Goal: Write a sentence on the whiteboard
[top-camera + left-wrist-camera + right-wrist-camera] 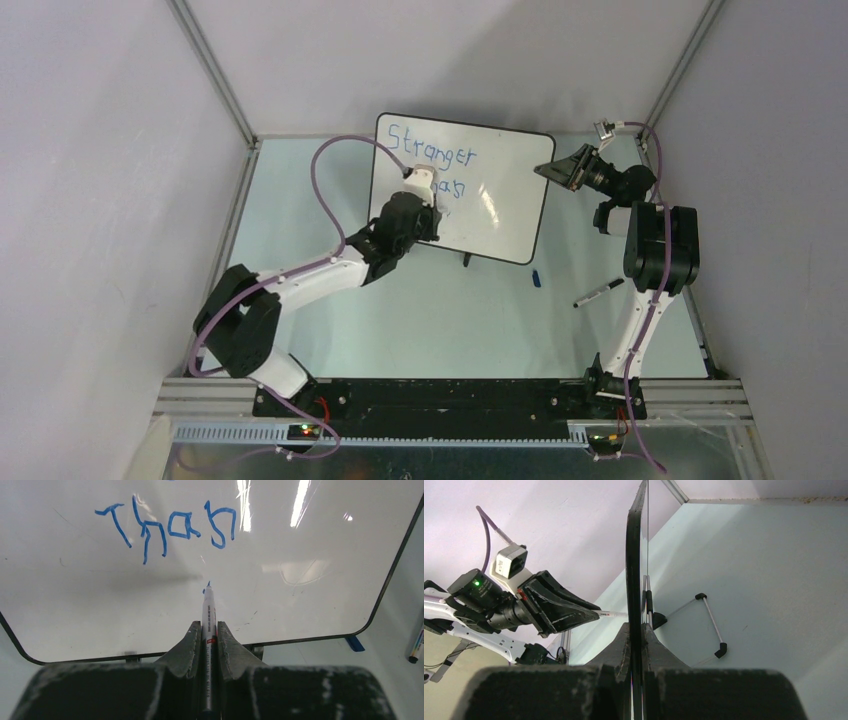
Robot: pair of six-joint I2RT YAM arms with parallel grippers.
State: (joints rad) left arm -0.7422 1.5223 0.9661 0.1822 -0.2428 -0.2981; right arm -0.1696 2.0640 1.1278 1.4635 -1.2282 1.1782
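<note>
While the right gripper [636, 630] pinches its side rim, the whiteboard [505, 205] stands at the far middle of the table [320, 200].
Left gripper [208, 630] clamps a marker [208, 607], its tip at a small blue stroke below the sentence [170, 527], well above the bottom rim; a spare marker [599, 292] and a cap [536, 278] lie off the board's lower right corner.

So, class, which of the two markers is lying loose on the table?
The dark marker near the right arm; the other marker is clamped in the left claw, tip at the whiteboard.
</note>
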